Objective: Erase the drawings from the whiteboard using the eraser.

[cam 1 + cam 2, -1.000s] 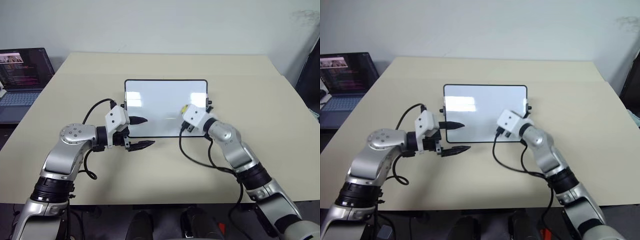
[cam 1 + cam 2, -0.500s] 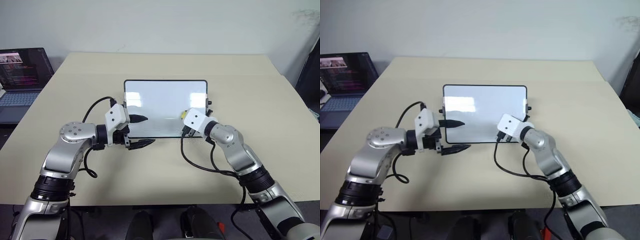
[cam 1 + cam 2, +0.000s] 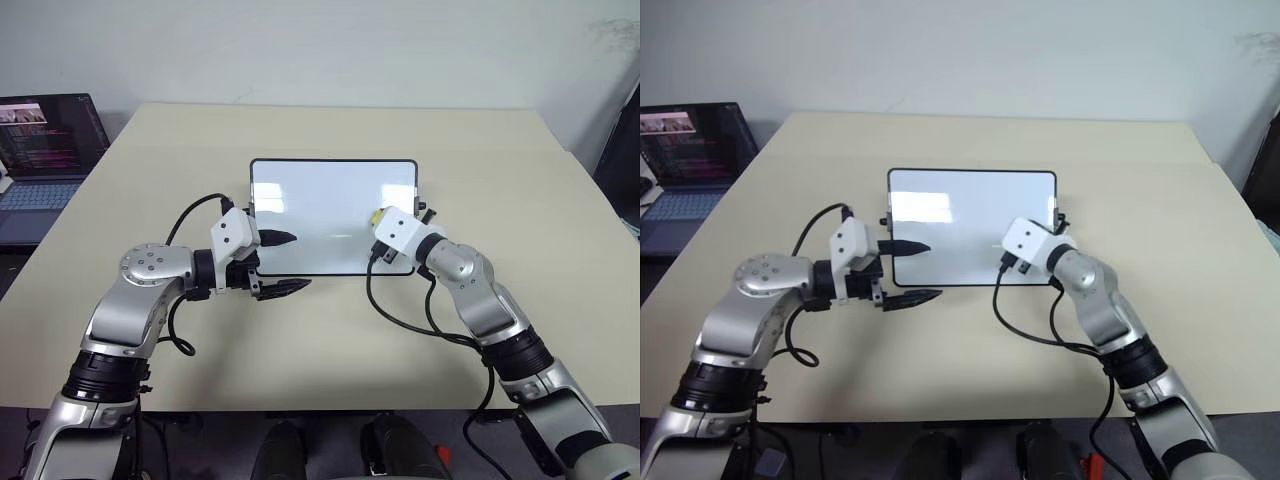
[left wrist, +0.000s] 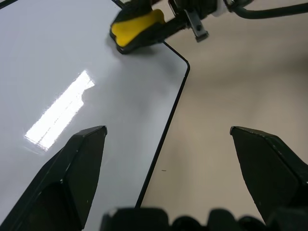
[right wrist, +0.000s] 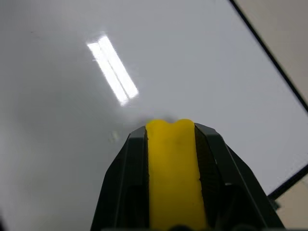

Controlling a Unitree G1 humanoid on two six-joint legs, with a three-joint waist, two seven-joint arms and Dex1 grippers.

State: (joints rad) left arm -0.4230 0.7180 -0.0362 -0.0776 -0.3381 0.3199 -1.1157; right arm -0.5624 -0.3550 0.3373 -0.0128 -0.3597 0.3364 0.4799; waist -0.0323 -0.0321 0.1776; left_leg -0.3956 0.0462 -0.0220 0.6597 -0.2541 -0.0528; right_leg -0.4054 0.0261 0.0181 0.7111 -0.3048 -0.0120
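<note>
Smooth beige tabletop [image 3: 330, 330] is occupied centrally by the glossy white whiteboard [image 3: 320, 205], a black-framed rectangle with rounded corners. Over the board's right part, the oblong yellow eraser [image 5: 173, 178] is clamped between the black fingers of the right gripper [image 3: 376, 222]. At the board's left edge, the left gripper [image 3: 282, 262] is held with its tapered fingers spread apart around nothing.

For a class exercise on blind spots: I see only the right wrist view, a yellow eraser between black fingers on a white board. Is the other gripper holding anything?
Observer: No. The left gripper is open and empty, straddling the whiteboard's edge.
Operator: Where on the board is the eraser?
Observer: The eraser is near the right edge, about midway along it.
Operator: Anything else nearby?
Observer: An open laptop sits beyond the table's left side.
</note>
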